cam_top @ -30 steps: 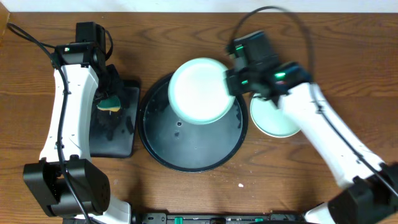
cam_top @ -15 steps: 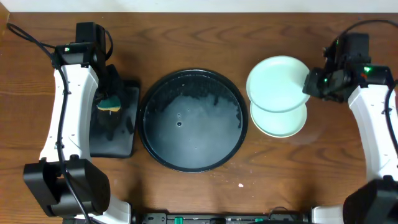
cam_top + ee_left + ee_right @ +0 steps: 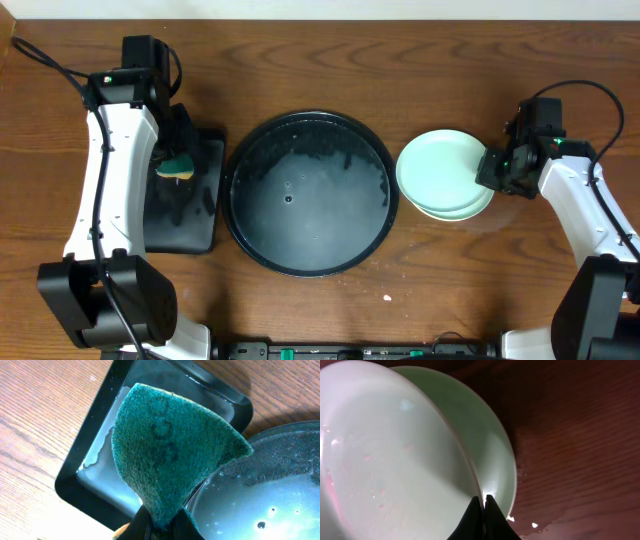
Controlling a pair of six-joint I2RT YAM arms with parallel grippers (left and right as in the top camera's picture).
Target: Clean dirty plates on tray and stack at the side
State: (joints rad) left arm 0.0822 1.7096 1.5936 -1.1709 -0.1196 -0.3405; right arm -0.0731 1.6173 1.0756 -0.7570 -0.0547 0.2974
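Rim of top mint plate (image 3: 395,460) clamped in right pincer (image 3: 482,502); plate sits on second plate (image 3: 495,455), on wood surface (image 3: 580,435) just right of wet round tray (image 3: 300,235); beyond, left pincer (image 3: 159,525) pinches green sponge (image 3: 170,455) over rectangular tray (image 3: 100,474).

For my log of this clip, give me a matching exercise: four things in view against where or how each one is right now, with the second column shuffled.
Column one
1. sponge
2. round tray
3. top plate
4. rectangular tray

Column two
A. wet, no plates on it
B. rim pinched in the right claw, over the lower plate
C. held in the left claw
D. beside the round tray, below the sponge

Pairs: 1-C, 2-A, 3-B, 4-D
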